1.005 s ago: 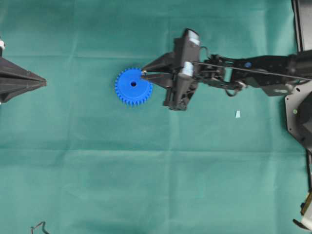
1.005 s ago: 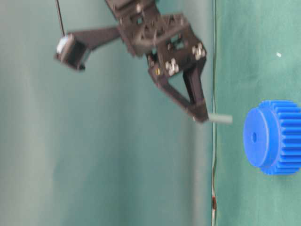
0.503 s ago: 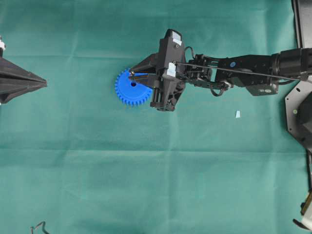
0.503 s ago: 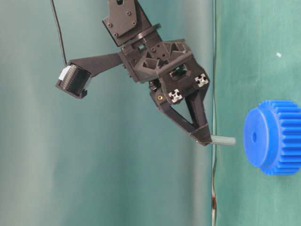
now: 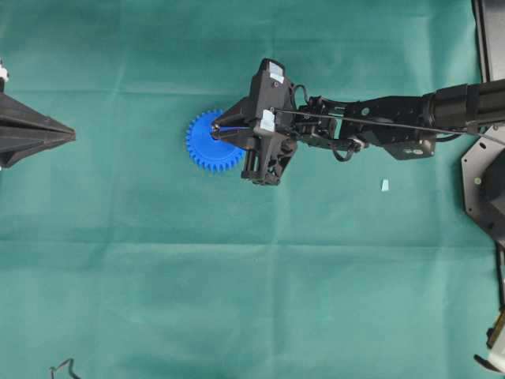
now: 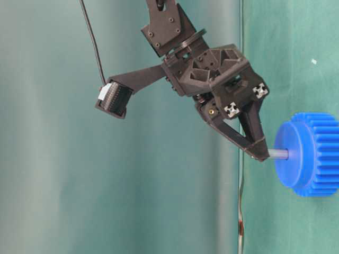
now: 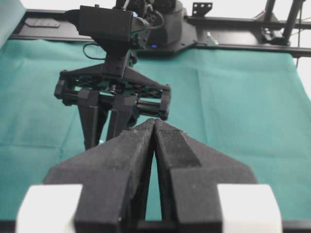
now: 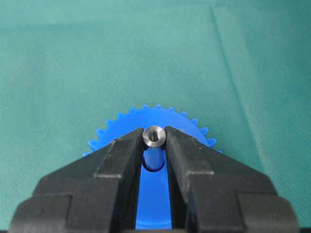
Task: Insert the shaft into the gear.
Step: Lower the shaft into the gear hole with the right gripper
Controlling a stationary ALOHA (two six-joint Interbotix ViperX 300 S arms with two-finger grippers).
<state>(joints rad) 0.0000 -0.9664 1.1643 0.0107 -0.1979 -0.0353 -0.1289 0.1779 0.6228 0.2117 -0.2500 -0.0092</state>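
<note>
Overhead, L→R: left gripper seen at far left edge, mid-height, jaws pressed together w/ nothing between them — same is seen in left wrist view. Well apart to its right, the gear lies flat on the green cloth, upper-centre of frame. Right gripper is placed over the gear's middle, arm running off to the right edge. The shaft is pinched between the right fingertips — shiny round end seen centre-frame in right wrist view, blue disc behind it. Table-level view: shaft is held square to the gear's face, lower end meeting the hub at the centre hole; depth of entry can't be told. Small pale-blue scrap lies right of centre, apart from everything.
</note>
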